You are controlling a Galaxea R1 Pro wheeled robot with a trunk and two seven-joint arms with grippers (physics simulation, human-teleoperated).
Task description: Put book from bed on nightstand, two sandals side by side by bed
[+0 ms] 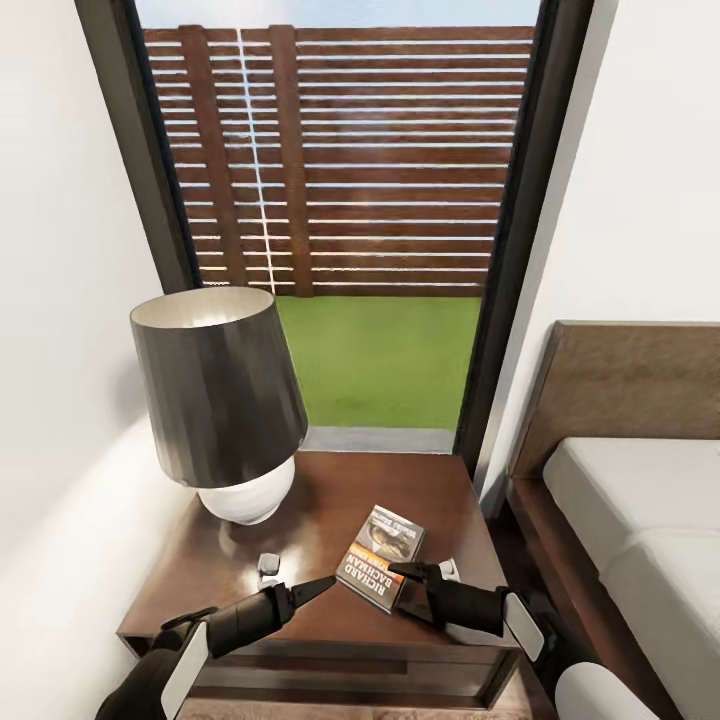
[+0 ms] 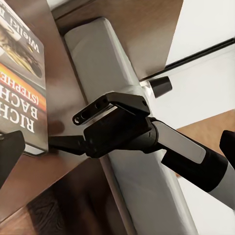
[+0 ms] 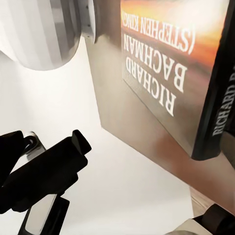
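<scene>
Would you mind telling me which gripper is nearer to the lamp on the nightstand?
Left. The left gripper sits just in front of the lamp, below its white base. The right gripper is farther off, at the book's right edge.

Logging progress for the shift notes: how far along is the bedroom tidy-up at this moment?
Done, it seems: the book lies flat on the nightstand, beside the lamp, off the bed. In hand: nothing clearly; the right gripper is at the book's edge, whether gripping is unclear, and the left gripper hovers nearby. Left: setting the sandals side by side next to the bed.
</scene>
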